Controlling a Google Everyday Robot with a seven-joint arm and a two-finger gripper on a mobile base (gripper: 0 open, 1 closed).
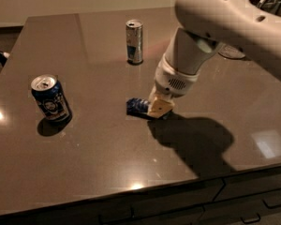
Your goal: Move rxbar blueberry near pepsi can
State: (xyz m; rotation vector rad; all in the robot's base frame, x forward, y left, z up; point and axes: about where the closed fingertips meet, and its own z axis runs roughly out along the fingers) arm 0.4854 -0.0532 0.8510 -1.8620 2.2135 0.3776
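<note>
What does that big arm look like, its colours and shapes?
The arm is smooth, bulky, rounded off-white shells with small dark holes; its white wrist cuff has a vent grille. The tan, wedge-shaped end effector sits low at the rxbar blueberry.

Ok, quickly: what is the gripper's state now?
The gripper: closed on the rxbar blueberry, low over the middle of the table, right of the pepsi can.

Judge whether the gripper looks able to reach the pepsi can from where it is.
Probably yes. The gripper sits low at the rxbar blueberry mid-table. The tabletop between it and the pepsi can shows nothing in the way, and the slim can stands farther back, off that line.
</note>
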